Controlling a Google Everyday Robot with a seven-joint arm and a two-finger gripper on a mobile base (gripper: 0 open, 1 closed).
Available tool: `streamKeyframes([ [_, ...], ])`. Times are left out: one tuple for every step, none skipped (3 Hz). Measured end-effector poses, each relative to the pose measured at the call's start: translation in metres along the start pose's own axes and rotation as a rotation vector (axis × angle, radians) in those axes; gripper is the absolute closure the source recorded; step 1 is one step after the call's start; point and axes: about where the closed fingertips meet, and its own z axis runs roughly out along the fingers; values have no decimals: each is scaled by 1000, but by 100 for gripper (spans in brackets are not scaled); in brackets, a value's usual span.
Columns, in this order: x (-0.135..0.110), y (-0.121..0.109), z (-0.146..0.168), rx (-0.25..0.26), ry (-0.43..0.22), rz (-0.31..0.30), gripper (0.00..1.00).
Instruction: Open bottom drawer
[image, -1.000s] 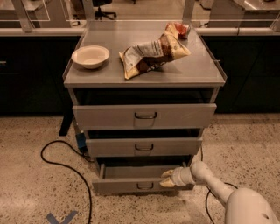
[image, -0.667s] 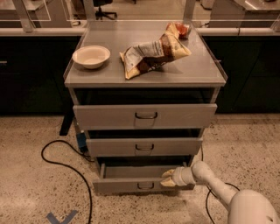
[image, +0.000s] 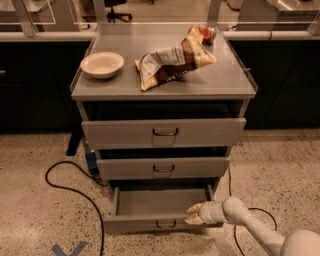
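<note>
The bottom drawer (image: 145, 223) of the grey metal cabinet is pulled well out, showing its plain grey tray (image: 160, 201). Its small dark wire handle (image: 166, 224) sits at the centre of the narrow front. My gripper (image: 192, 214) reaches in from the lower right on a white arm. Its cream fingertips (image: 195, 208) straddle the top edge of the drawer front, just right of the handle.
The mid drawer (image: 163, 168) and the top drawer (image: 165, 132) stand slightly out above. A white bowl (image: 102, 64), a crumpled chip bag (image: 172, 61) and a red can (image: 206, 33) are on the cabinet top. A black cable (image: 75, 192) loops on the speckled floor at left.
The bottom drawer has slid further out towards me, and my gripper has moved back with it.
</note>
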Motion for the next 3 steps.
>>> streamKeyframes([
  [0,2,0,0,0,0,100],
  [15,34,-8,10,0,-6,100],
  [13,36,-12,10,0,-6,100],
])
